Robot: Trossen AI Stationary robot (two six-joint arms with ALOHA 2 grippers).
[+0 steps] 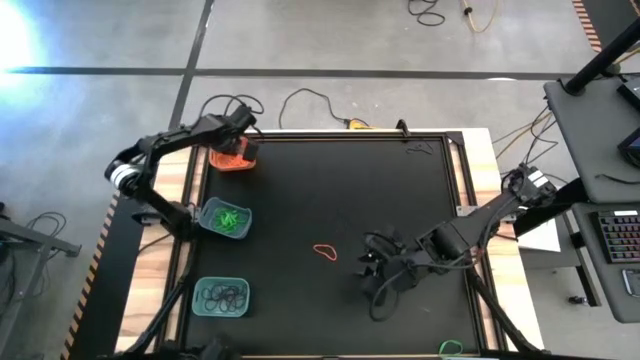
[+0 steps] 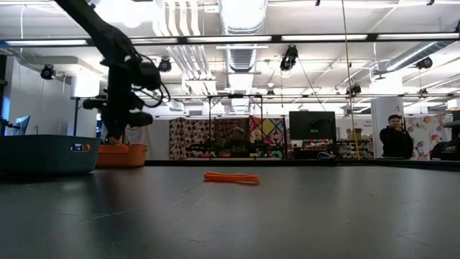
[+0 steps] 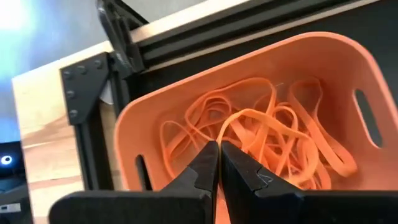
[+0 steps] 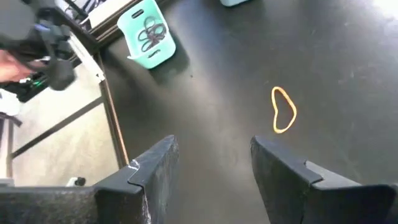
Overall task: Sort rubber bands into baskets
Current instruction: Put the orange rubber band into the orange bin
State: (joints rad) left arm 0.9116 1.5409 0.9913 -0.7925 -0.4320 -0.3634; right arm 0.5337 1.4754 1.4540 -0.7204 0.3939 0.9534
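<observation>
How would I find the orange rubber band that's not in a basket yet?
Look at the big black table from above. Three baskets line its left edge, and near the middle, left of the open right gripper, one orange rubber band lies flat on the bare mat. It is the only orange band lying loose there; the other orange ones sit inside baskets.

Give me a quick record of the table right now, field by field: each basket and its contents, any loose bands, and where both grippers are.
orange basket: far left, holds orange rubber bands
middle teal basket: green bands
near teal basket: black bands
loose orange band: flat on the mat, mid-table
other loose bands: green at the front edge, dark near the back right corner
left gripper: fingers shut, over the orange basket
right gripper: fingers open, empty, above the mat near the loose orange band
</observation>
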